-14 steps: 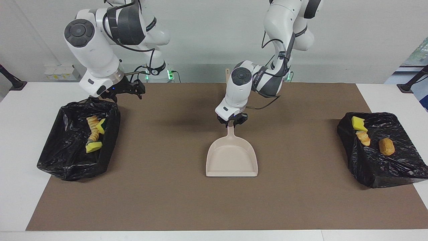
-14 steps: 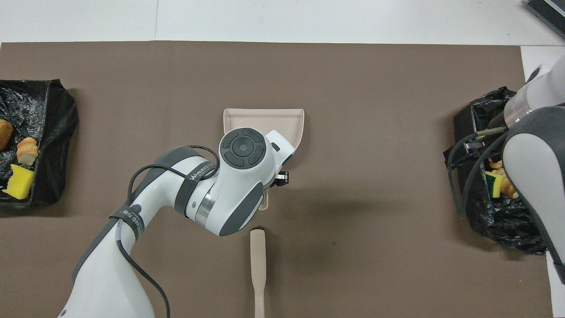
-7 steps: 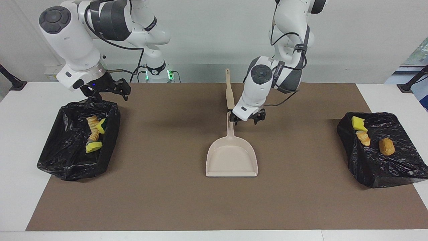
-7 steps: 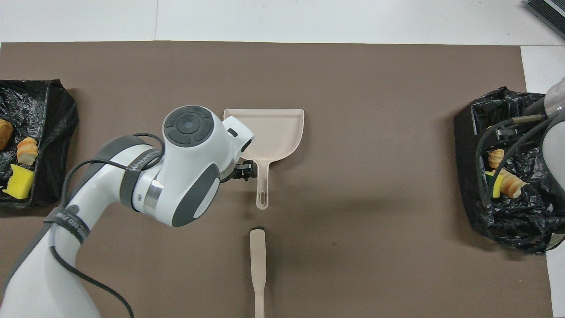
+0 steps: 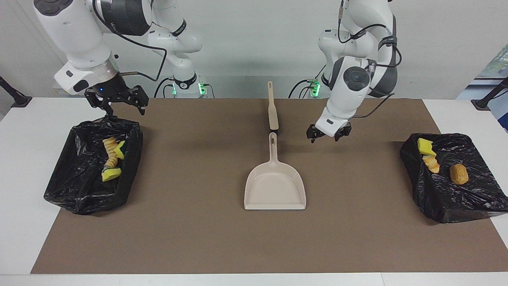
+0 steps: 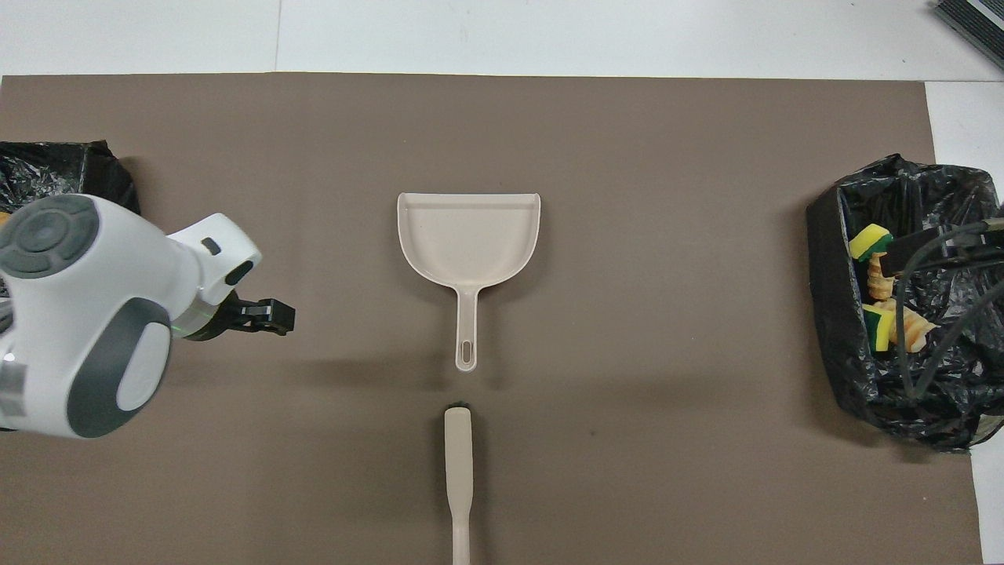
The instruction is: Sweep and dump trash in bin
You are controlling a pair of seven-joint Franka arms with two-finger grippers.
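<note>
The trash is seen in the facing view already inside two black-lined bins: sponge and bread-like pieces (image 5: 112, 158) lie in the bin (image 5: 79, 186) at the right arm's end of the bench, and three more scraps (image 5: 431, 158) in the bin (image 5: 448, 198) at the left arm's end. No scrap is seen on the brown mat (image 5: 190, 238). The dustpan (image 5: 275, 188) lies flat mid-mat, its handle pointing toward the robots, in line with the brush (image 5: 272, 109). The left gripper (image 5: 328, 135) hangs with fingers spread and empty, above the mat beside the dustpan handle. The right gripper (image 5: 115, 104) is held wide and empty over its bin.

In the overhead view, the dustpan (image 6: 468, 239) and brush (image 6: 458, 471) are shown end to end, long axes running away from the robots. The left gripper (image 6: 263, 316) is the closer to both handles, so any further pickup is judged to be its job; the sweeping looks finished.
</note>
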